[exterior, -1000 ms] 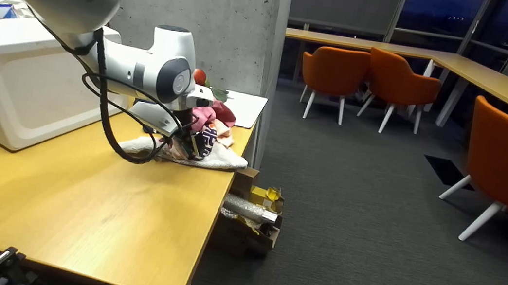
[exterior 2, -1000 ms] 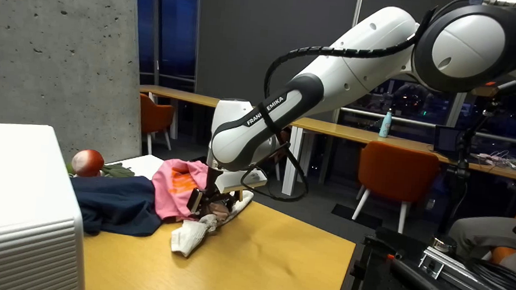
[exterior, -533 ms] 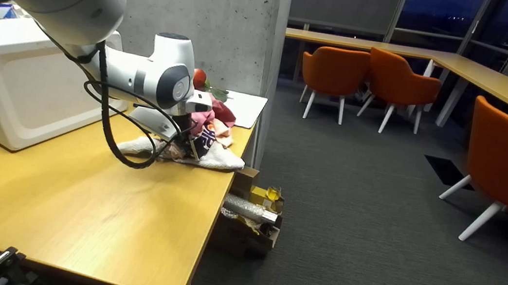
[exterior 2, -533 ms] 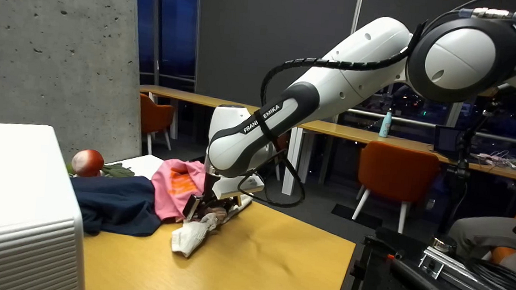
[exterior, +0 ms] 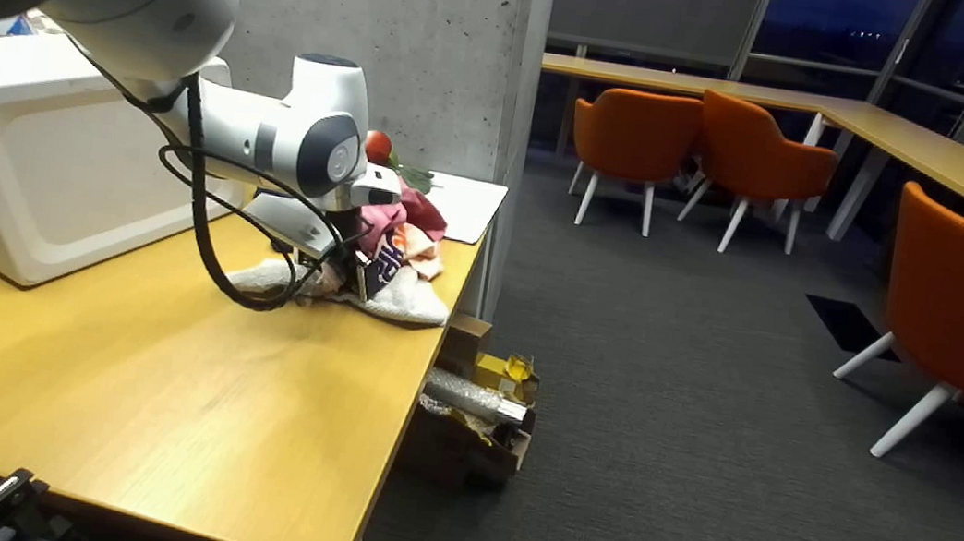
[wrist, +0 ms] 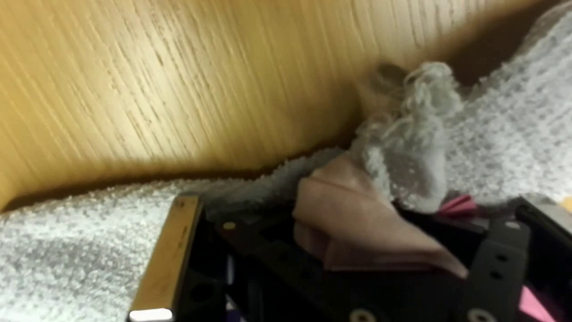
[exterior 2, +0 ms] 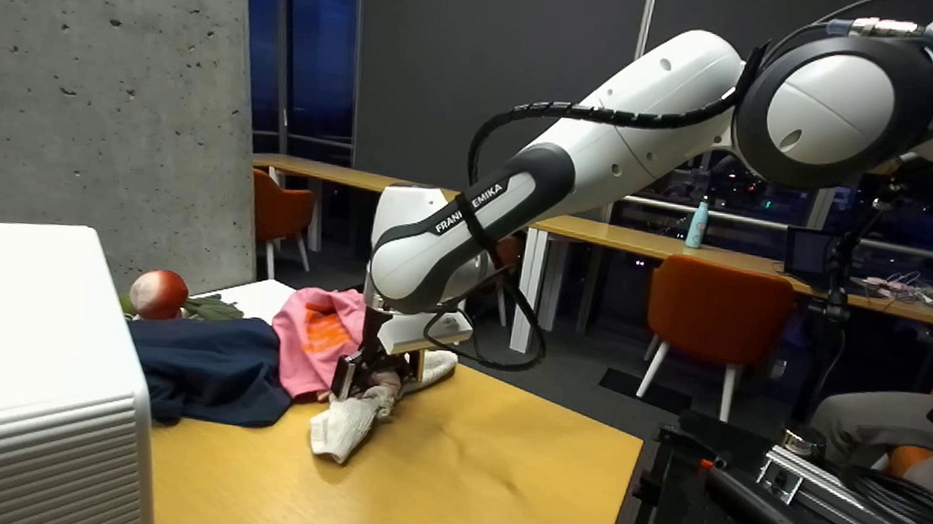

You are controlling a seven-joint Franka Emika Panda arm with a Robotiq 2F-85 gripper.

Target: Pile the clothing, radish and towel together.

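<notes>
Jaws closing with a pinkish fold of cloth (wrist: 357, 214) between them, I sit low at the crumpled white towel (wrist: 67, 255) on the bench (exterior 2: 463, 490), the pink clothing (exterior 2: 312, 341) just beside me, then the navy clothing (exterior 2: 209, 362), and beyond it the radish (exterior 2: 159, 294).

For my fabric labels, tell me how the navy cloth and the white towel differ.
Colour: the navy cloth is dark blue, the white towel pale.
Texture: the navy cloth looks smooth, the white towel nubby.
Position: the navy cloth lies clear of the end effector, the white towel beneath it.
Both lie rumpled on the wooden table.
</notes>
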